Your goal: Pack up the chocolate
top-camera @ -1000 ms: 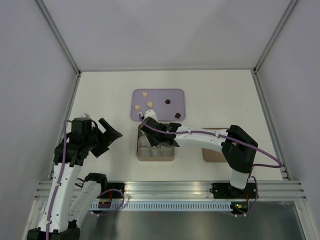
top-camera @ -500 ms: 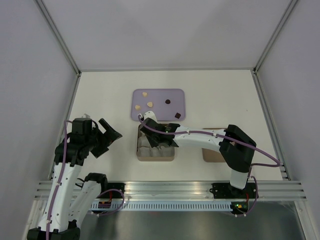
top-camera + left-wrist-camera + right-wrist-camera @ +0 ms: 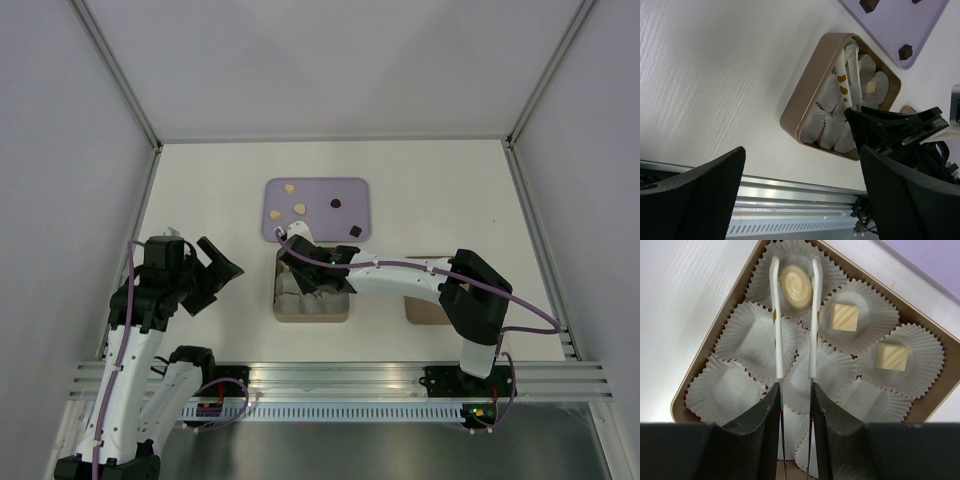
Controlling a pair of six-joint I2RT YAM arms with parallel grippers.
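While the right gripper (image 3: pixel 794 392) clamps tongs (image 3: pixel 813 315) astride the oval chocolate (image 3: pixel 796 286), seat it squarely in its cup (image 3: pixel 762 287) before easing; the left gripper (image 3: pixel 800 157) gapes empty.

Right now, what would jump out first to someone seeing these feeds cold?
The white tongs clamped in the jaws of the right gripper stand out, with an oval cream chocolate between their tips at a corner paper cup of the brown box. Two square cream chocolates sit in neighbouring cups. More pieces wait on the lavender tray beyond the box.
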